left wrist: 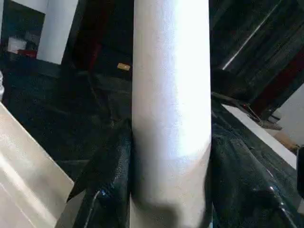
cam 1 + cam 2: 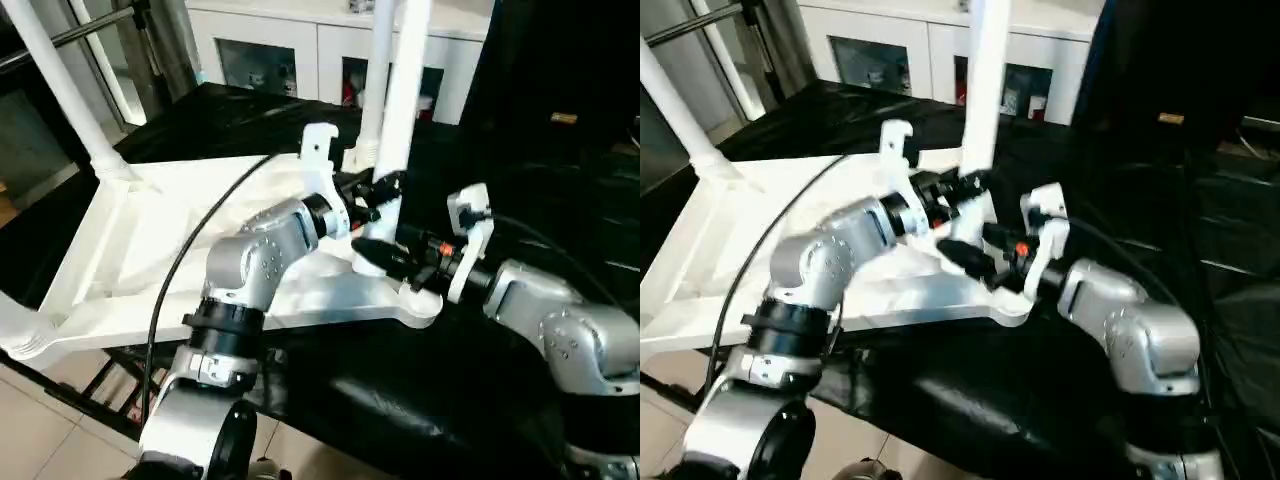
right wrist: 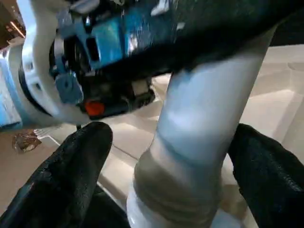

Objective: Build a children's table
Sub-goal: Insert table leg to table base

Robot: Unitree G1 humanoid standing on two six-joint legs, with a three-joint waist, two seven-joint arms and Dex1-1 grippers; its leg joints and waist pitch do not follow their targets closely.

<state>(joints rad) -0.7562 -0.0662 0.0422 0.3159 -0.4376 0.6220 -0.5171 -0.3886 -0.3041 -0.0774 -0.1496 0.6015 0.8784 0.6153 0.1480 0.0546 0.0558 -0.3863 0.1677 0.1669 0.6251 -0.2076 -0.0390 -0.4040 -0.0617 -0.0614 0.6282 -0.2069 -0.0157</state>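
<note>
Silver jointed forearms [image 2: 255,262], black cables, white wrist brackets, black-fingered left claw [image 2: 375,195], right claw [image 2: 385,258].

A white cabinet with glass doors [image 2: 300,50] stands beyond the far edge of the tabletop covered in black glossy sheeting [image 2: 420,400]. Beige tiled floor [image 2: 40,420] lies below its near-left corner.

Looks like a robotics lab or test room, not anyone's home. The bench [image 2: 430,400] is draped in crinkly black plastic sheeting, there's a white cabinet [image 2: 300,45] with glass doors along the back wall holding small odds and ends, and pale floor tiles [image 2: 40,420] show underneath. A metal stand [image 2: 150,50] rises by the window at the left. Pretty bare, workmanlike setup.
</note>
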